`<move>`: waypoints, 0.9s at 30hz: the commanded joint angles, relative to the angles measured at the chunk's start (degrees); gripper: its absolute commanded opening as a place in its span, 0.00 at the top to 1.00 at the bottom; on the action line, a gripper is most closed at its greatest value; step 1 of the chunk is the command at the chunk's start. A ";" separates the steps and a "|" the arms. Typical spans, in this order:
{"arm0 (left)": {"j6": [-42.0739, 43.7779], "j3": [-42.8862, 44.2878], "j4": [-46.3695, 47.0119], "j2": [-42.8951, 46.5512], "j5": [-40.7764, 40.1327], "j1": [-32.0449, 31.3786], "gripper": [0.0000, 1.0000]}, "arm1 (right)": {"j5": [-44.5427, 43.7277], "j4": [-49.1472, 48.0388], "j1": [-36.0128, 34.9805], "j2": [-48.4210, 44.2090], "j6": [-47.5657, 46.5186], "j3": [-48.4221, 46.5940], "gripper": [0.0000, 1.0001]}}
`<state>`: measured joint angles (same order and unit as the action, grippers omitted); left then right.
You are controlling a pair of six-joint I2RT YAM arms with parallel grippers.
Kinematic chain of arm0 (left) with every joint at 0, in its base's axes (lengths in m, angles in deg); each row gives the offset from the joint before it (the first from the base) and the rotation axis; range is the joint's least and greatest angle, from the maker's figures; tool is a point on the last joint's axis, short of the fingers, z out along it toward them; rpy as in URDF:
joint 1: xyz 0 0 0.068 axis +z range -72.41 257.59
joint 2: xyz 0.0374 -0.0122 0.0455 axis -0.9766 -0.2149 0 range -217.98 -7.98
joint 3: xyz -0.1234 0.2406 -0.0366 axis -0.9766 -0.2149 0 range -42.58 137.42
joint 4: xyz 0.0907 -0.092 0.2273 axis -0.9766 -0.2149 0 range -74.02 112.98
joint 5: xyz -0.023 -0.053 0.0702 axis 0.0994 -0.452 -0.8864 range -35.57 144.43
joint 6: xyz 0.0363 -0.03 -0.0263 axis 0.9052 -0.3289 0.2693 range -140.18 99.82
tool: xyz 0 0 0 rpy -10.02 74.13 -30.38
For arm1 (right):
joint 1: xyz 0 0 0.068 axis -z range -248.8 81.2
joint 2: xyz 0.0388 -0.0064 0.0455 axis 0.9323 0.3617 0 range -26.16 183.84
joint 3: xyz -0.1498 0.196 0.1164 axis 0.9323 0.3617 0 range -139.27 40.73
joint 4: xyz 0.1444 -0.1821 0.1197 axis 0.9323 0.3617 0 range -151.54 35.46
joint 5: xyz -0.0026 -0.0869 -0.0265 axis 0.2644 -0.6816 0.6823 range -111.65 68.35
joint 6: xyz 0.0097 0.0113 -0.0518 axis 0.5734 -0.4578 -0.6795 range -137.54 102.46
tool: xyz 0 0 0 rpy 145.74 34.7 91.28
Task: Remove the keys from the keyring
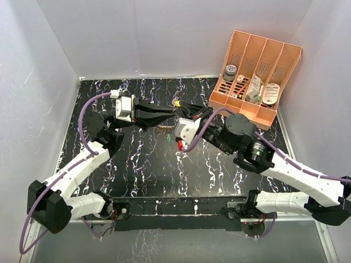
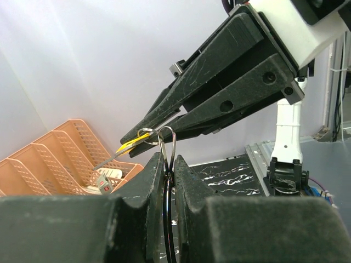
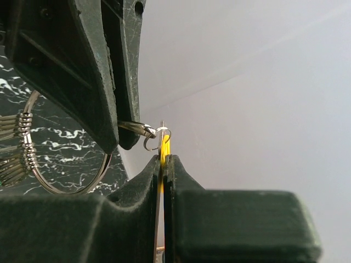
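Observation:
My left gripper (image 1: 166, 116) is shut on the silver keyring (image 2: 168, 153), whose wire runs edge-on between the jaws (image 2: 169, 167). In the right wrist view the keyring (image 3: 94, 181) hangs as a big loop under the left fingers (image 3: 98, 71), with several metal keys (image 3: 13, 148) threaded on it. My right gripper (image 1: 180, 108) meets it tip to tip and is shut (image 3: 164, 160) on the yellow-orange key (image 3: 165, 145). That key (image 2: 130, 144) hangs from a small split ring (image 3: 150, 140) at the left fingertips. A green key head (image 1: 166, 137) dangles below the grippers.
An orange slotted organiser (image 1: 255, 71) holding small items leans at the back right, close behind the right arm; it also shows in the left wrist view (image 2: 55, 159). White walls close the black marbled table (image 1: 137, 175) on three sides.

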<state>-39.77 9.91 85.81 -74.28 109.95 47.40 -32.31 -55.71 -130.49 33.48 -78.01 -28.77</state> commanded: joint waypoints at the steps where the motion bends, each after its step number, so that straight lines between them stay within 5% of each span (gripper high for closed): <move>1: -2.60 2.42 5.87 0.82 3.65 -0.74 1.00 | 2.40 5.30 1.22 0.39 3.82 -6.03 1.00; 11: 6.79 1.94 -5.41 4.88 1.04 -0.72 1.00 | 4.68 10.62 1.22 1.35 8.10 -8.85 1.00; 27: -3.44 5.77 5.70 0.74 8.94 -0.72 1.00 | 10.28 18.69 1.23 -0.75 10.19 -13.34 0.99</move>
<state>-39.31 12.91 83.89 -73.43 116.16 46.98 -23.06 -38.51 -129.75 33.17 -69.20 -38.71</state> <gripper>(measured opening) 0.083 0.021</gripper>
